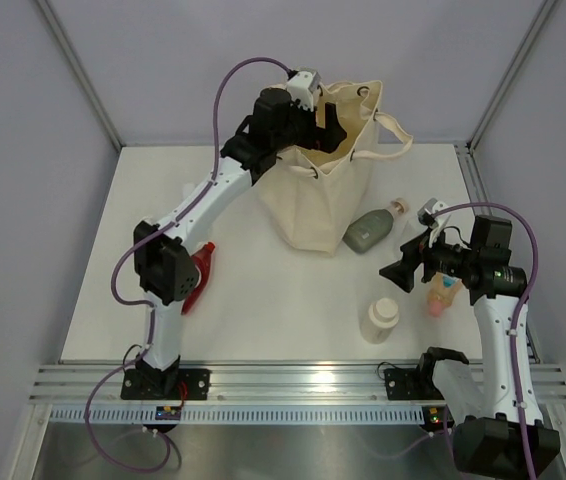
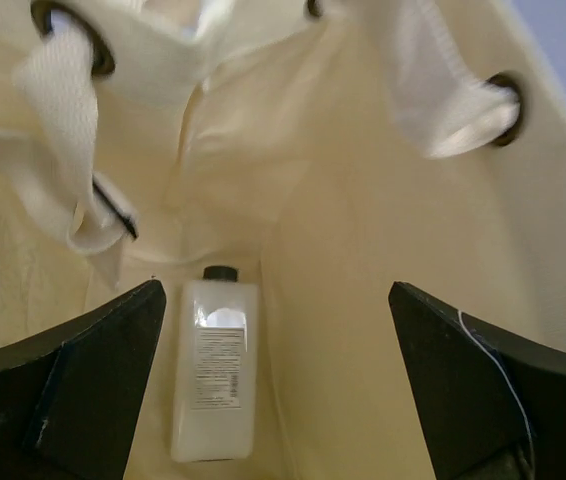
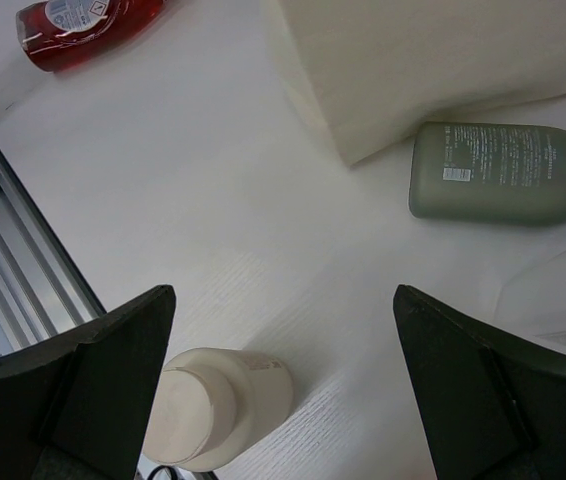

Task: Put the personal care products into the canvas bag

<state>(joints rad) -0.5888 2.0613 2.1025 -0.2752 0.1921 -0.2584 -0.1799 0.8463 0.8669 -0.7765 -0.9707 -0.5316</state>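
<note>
The cream canvas bag (image 1: 323, 185) stands upright at the back centre of the table. My left gripper (image 1: 329, 124) hovers over its mouth, open and holding nothing. In the left wrist view the left gripper (image 2: 276, 290) looks down into the canvas bag (image 2: 363, 200), where a white rectangular bottle (image 2: 215, 370) with a black cap lies on the bottom. My right gripper (image 1: 403, 266) is open above the table, over the cream squat bottle (image 1: 381, 320). That bottle (image 3: 218, 405) stands below and left of the right gripper (image 3: 283, 292). A grey-green bottle (image 3: 503, 172) lies against the bag's base (image 3: 443, 60).
A red flat bottle (image 1: 200, 272) lies at the left by my left arm. A clear bottle with pink (image 1: 443, 295) sits under my right arm. A beige cap sits on the grey-green bottle (image 1: 368, 232). A metal rail (image 1: 293, 380) runs along the near edge.
</note>
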